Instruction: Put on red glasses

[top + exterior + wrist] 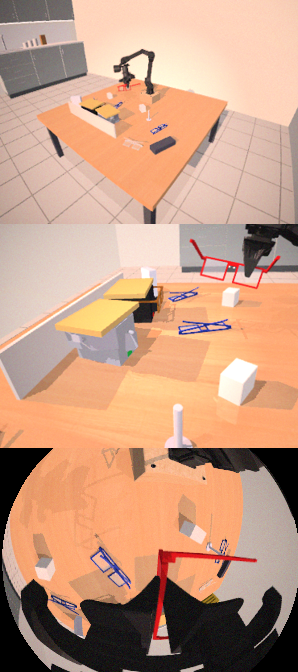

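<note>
The red glasses hang in the air in my gripper, which is shut on their front frame near the bridge. In the exterior view they tilt, one lens lower, temples spread. The grey head with the green tag stands at the left under a yellow slab; no glasses show on it. The glasses are well away from it. The other head is black, stands behind it under its own yellow slab and has orange glasses at its face.
A pale wall board runs beside the heads. Blue glasses and another blue pair lie right of the heads. White blocks, a white peg, a dark case and clear glasses are also on the table.
</note>
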Controlling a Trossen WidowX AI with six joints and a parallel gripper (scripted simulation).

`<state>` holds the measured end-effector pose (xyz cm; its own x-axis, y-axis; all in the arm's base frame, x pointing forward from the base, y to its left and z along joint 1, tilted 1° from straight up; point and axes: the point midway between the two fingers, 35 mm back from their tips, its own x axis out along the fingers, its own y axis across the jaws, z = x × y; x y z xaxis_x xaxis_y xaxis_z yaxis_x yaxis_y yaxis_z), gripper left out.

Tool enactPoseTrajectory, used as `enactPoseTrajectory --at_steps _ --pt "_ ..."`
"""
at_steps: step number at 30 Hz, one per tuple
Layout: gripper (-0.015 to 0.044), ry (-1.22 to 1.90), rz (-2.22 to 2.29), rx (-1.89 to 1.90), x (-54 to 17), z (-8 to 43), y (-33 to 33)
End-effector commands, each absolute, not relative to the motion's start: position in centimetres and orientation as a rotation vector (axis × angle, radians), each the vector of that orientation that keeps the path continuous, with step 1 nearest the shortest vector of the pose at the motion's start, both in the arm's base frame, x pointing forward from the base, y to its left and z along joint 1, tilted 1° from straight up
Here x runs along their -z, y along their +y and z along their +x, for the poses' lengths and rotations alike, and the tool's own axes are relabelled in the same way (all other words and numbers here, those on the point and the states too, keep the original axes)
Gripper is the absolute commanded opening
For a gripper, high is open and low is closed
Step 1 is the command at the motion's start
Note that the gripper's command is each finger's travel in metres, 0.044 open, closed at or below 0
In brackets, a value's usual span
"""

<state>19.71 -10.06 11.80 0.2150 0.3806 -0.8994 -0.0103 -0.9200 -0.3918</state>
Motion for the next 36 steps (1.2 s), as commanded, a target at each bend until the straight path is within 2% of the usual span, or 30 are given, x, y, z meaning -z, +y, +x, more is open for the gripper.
enactPoseTrajectory --at_steps 1,36 --pt "0.0000 -0.266 -2.133 -1.682 -12.1 18.9 -10.4" --pt "0.0000 0.342 -1.613 -0.913 -15.6 12.5 -13.9"
